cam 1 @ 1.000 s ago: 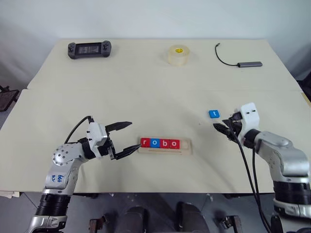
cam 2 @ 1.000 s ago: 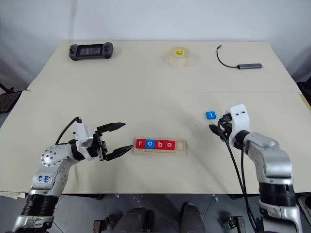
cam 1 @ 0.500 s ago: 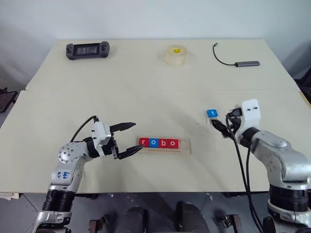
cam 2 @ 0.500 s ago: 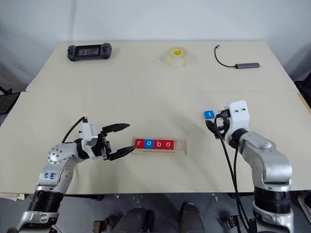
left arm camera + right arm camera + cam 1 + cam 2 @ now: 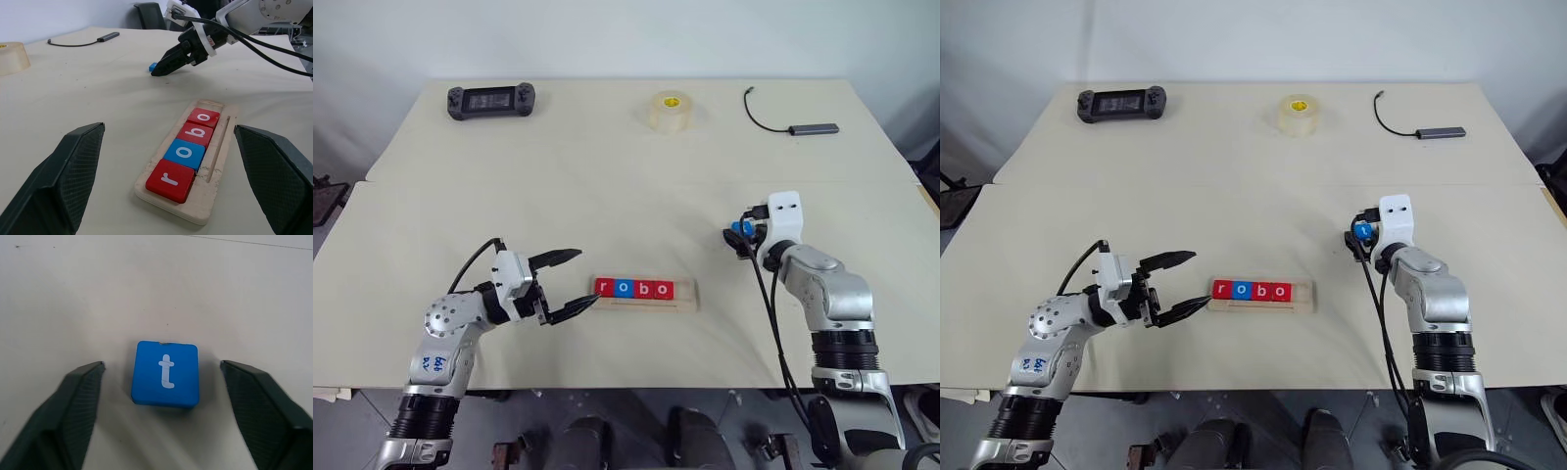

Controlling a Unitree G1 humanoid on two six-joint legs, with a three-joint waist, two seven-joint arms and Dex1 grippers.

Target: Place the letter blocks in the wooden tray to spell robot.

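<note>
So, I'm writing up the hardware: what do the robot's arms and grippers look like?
Both arms are silver-grey metal with black joints and white wrist blocks. The left gripper and right gripper each have two black fingers, textured inside. Black cables run along both arms.

From the head we look forward and down with two eyes set side by side; both take in the whole surface (image 5: 607, 176), from the near edge to the far one, from well above. Our left wrist camera sits low, close to the wooden tray (image 5: 215, 169), looking along it toward the right pincer (image 5: 159, 72) farther off. Our right wrist camera looks steeply down, very near the blue t block (image 5: 166, 374). The tray and that block also show in both head views.
</note>
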